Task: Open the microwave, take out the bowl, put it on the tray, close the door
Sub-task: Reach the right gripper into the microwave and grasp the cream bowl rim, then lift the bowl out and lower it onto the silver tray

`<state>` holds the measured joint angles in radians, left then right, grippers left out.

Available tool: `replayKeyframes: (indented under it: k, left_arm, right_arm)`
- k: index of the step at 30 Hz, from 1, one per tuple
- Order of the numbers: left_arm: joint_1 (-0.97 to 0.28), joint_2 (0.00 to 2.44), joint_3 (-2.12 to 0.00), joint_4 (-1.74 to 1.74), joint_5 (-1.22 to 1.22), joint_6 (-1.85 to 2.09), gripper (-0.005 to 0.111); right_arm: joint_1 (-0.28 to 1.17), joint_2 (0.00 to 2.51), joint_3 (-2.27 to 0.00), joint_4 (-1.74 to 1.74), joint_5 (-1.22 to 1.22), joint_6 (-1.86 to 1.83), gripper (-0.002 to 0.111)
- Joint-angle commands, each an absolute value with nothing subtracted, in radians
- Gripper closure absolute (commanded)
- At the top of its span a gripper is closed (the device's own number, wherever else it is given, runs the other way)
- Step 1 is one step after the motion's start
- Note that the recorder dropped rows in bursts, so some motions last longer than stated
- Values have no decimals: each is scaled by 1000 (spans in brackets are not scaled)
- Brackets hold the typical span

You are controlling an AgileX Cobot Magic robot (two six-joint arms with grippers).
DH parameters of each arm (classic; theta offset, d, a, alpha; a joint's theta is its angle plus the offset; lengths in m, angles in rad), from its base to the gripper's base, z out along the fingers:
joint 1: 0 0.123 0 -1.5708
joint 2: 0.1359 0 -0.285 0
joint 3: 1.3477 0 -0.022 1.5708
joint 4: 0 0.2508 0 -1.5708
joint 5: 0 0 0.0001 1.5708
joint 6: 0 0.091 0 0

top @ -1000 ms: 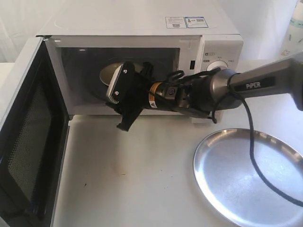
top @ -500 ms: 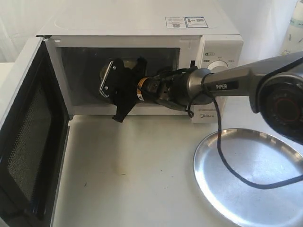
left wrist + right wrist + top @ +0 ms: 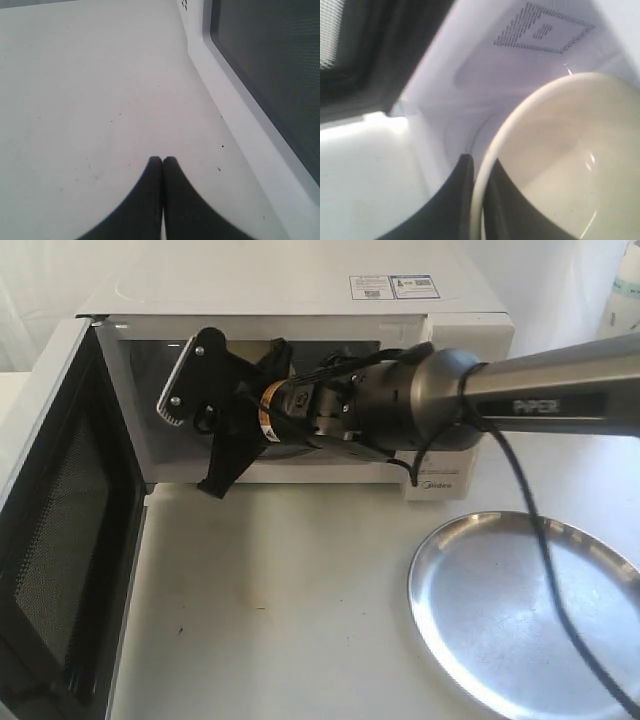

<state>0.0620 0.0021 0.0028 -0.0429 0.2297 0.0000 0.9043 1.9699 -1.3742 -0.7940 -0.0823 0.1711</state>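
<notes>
The right gripper (image 3: 477, 162) pinches the rim of the bowl (image 3: 560, 165) inside the microwave (image 3: 300, 290). The door (image 3: 60, 520) stands open, and the tray (image 3: 520, 610) lies near the microwave. The left gripper (image 3: 162, 160) is closed on nothing beside the door.

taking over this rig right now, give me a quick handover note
Right gripper: shut on the rim of the bowl, one of its fingers inside the rim, one outside.
Left gripper: shut, holding nothing, over the table beside the door.
The bowl is inside the microwave. The door is swung wide open. The tray has nothing on it, in front of the microwave on the right.
Done: door opened, bowl gripped.
Left: bring the bowl out, set it on the tray, close the door.
</notes>
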Motion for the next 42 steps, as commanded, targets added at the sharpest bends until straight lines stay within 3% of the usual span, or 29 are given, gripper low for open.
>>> replayKeyframes:
  k: [1, 5, 15, 21, 36, 42]
  left_arm:
    - [57, 0, 0, -53, 233, 0, 107]
    - [57, 0, 0, -53, 233, 0, 107]
    - [57, 0, 0, -53, 233, 0, 107]
    - [57, 0, 0, -53, 233, 0, 107]
    - [57, 0, 0, -53, 233, 0, 107]
    - [57, 0, 0, -53, 233, 0, 107]
  right_arm:
    - [985, 1817, -1222, -804, 6, 219, 108]
    - [1045, 1724, -1085, -804, 102, 203, 108]
    - [1070, 1556, -781, -816, 616, 207, 108]
    - [1041, 1540, -700, -1109, 721, 541, 108]
    - [829, 1656, -674, -1415, 585, 905, 108]
    - [826, 1700, -674, -1488, 589, 908, 88]
